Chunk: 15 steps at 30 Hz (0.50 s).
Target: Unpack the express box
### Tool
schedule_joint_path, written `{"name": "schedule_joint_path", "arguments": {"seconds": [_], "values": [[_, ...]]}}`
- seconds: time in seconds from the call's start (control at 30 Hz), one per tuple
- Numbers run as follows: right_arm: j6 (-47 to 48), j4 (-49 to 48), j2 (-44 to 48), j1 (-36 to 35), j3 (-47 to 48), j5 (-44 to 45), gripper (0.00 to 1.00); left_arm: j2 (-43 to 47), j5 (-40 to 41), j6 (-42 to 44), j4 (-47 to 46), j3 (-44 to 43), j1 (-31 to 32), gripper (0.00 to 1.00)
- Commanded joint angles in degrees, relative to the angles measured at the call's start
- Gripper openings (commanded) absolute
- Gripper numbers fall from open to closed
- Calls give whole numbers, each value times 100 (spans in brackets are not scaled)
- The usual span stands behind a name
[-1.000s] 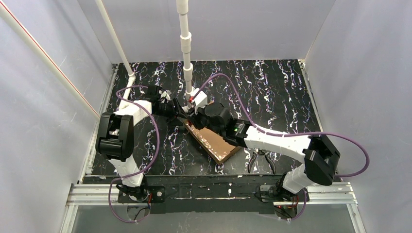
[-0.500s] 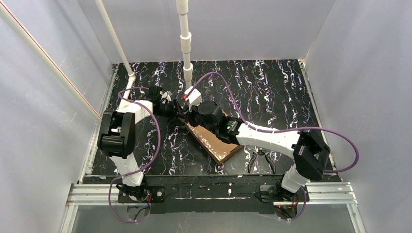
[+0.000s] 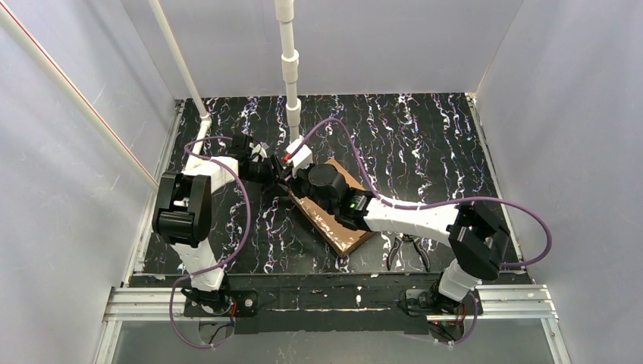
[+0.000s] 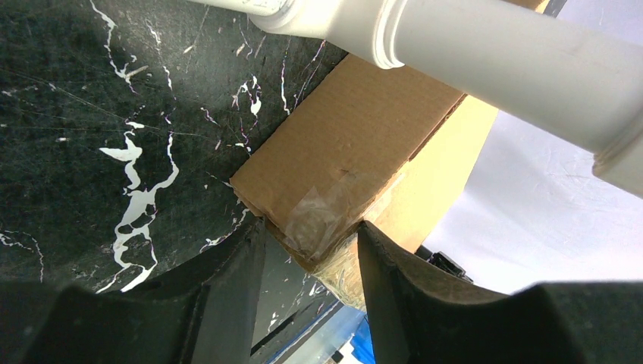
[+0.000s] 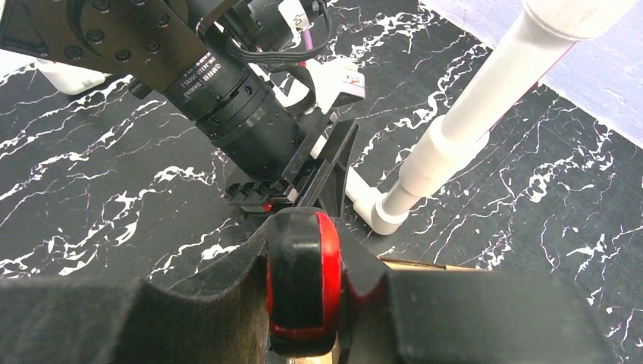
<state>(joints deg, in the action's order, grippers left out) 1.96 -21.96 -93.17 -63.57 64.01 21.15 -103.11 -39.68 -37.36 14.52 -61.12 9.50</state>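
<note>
Moved: both arms have shifted. The right arm's elbow has swung in toward the middle, its wrist has slid further left over the box, and the left gripper's jaws have narrowed a little.
Left gripper (image 4: 312, 235): part-spread, straddling the box's far-left corner. Both fingers (image 4: 235, 288) meet the cardboard on either side of a patch of clear tape (image 4: 311, 220).
Right gripper (image 5: 307, 235): pressed in on a red-and-black handle (image 5: 299, 296), which stands upright between the pads. It hangs over the box's far end, facing the left wrist.
Hard to make out: the handle's working end is hidden below the right fingers, so I cannot tell what tool it is. In the top view the two wrists cover the box's far end. A blue item (image 4: 356, 345) shows only as a sliver under the box corner, cut off by the frame edge.
Express box (image 3: 337, 227): brown cardboard, lying flat and diagonal on the black marbled table (image 3: 425, 144) between the arms. Its near corner points toward the right base.
Box contents: not visible. A paler cardboard panel stands out beside the taped corner, and I cannot tell whether the lid is lifted.
White pipe (image 3: 290, 68): upright, just beyond the box's far end.
Pliers (image 3: 407, 250): lying on the table just right of the box's near corner, apart from it.
</note>
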Motion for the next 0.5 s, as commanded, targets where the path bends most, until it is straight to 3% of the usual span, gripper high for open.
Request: {"name": "schedule_joint_path", "arguments": {"seconds": [0.0, 0.47], "values": [[141, -887, -81, -41, 7, 242, 1, -42, 14, 76, 129, -14, 0, 45], [156, -1041, -152, -41, -231, 173, 1, -82, -95, 55, 130, -36, 0, 45]]}}
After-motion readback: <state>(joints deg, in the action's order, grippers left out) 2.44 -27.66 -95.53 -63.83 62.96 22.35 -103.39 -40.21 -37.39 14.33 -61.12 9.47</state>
